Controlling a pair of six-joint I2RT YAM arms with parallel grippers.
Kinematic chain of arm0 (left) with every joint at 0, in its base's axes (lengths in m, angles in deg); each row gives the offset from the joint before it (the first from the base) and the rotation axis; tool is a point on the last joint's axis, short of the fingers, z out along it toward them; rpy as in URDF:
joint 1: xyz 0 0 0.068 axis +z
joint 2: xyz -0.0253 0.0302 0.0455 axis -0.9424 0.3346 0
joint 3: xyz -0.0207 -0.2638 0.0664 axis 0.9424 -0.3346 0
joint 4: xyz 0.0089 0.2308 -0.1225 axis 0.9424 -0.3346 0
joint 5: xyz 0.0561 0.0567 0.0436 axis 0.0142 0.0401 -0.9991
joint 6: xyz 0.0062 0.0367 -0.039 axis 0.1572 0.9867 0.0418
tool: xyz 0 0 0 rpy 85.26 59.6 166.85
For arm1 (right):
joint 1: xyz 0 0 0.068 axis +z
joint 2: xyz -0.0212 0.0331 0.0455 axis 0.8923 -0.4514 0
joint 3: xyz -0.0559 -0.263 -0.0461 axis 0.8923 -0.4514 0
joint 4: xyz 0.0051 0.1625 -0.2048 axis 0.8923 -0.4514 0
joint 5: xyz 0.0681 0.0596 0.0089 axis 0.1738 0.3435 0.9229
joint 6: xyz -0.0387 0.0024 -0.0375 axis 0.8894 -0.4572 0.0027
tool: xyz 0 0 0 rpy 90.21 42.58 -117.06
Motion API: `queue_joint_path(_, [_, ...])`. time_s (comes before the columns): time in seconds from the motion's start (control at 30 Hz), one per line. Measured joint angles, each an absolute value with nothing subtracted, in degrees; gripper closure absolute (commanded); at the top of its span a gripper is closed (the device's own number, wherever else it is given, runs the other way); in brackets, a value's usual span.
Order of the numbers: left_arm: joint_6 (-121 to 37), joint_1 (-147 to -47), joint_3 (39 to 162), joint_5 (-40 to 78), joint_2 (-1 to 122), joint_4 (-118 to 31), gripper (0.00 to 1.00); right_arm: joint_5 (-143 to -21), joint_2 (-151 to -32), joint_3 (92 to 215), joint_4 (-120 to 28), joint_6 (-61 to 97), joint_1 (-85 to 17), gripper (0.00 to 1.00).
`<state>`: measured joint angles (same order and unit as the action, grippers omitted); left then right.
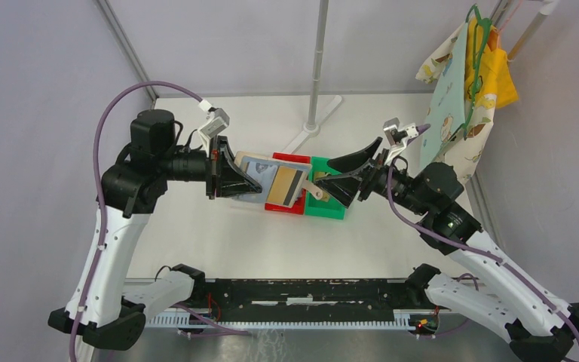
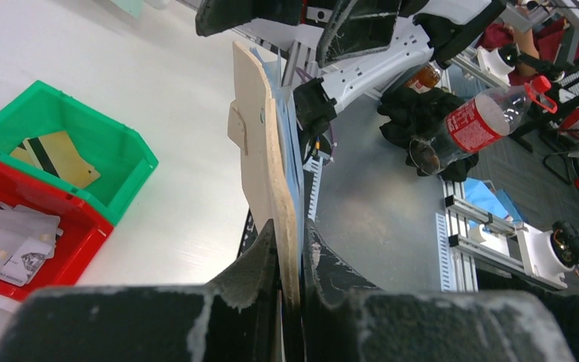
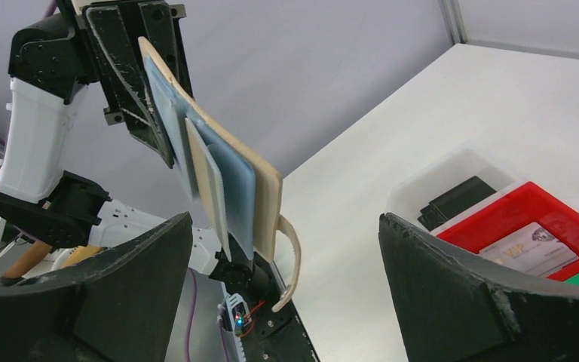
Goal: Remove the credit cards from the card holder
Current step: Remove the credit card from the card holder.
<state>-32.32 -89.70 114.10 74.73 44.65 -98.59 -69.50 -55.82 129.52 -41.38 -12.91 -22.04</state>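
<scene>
Spanning scene: white bench (image 1: 219, 241). Above it, left end effector (image 1: 230, 179) nearly closed, pinching one edge of holder (image 1: 260, 175). Opposite, right end effector (image 1: 332, 175) spread wide, nothing between fingers, just beside holder's free end. On bench, touching side by side: red bin (image 1: 286, 209), green bin (image 1: 332, 210). Holder held aloft over red bin, blue pockets facing top camera, strap hanging loose. Silvery cards (image 2: 11, 241) lie in red bin; gold striped card (image 2: 56, 154) lies in green bin. Another gold card (image 1: 286, 185) shows against holder; whether pocketed, cannot tell.
</scene>
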Motion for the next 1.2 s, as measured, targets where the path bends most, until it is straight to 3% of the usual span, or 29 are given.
queue_joint_path(0.07, [-33.41, -89.70, 114.08, 74.62, 44.93, -97.45, 0.98, -69.56, -55.76, 129.49, -41.16, -13.04, -22.04, 0.04])
queue_joint_path(0.3, [-33.98, -89.70, 114.03, 73.33, 46.90, -99.46, 0.98, -67.18, -55.97, 131.16, -38.17, -14.96, -22.04, 0.23])
queue_joint_path(0.47, [-31.36, -89.70, 113.88, 72.90, 50.77, -104.47, 0.98, -61.10, -59.52, 133.23, -29.51, -19.73, -22.04, 0.28])
queue_joint_path(0.53, [-29.96, -89.70, 113.88, 72.55, 52.34, -106.72, 0.98, -58.90, -61.42, 133.17, -26.37, -21.76, -22.02, 0.28])
queue_joint_path(0.63, [-27.27, -89.70, 114.41, 73.36, 53.98, -110.50, 0.98, -56.86, -64.89, 132.99, -24.55, -22.70, -22.02, 0.12])
queue_joint_path(0.7, [-24.75, -89.70, 115.52, 75.10, 54.68, -113.43, 0.98, -57.37, -66.49, 133.10, -27.85, -19.82, -22.02, 0.07])
queue_joint_path(0.97, [-18.22, -89.70, 117.07, 81.44, 54.96, -121.19, 0.96, -52.51, -71.34, 135.51, -30.21, -13.81, -21.76, 0.07])
queue_joint_path(1.07, [-17.74, -89.70, 117.07, 82.51, 55.27, -122.54, 0.94, -49.43, -74.09, 136.16, -28.07, -13.89, -20.25, 0.14])
queue_joint_path(1.2, [-17.39, -89.70, 117.07, 83.15, 55.40, -123.40, 0.92, -47.40, -76.74, 137.38, -27.98, -13.11, -16.67, 0.36])
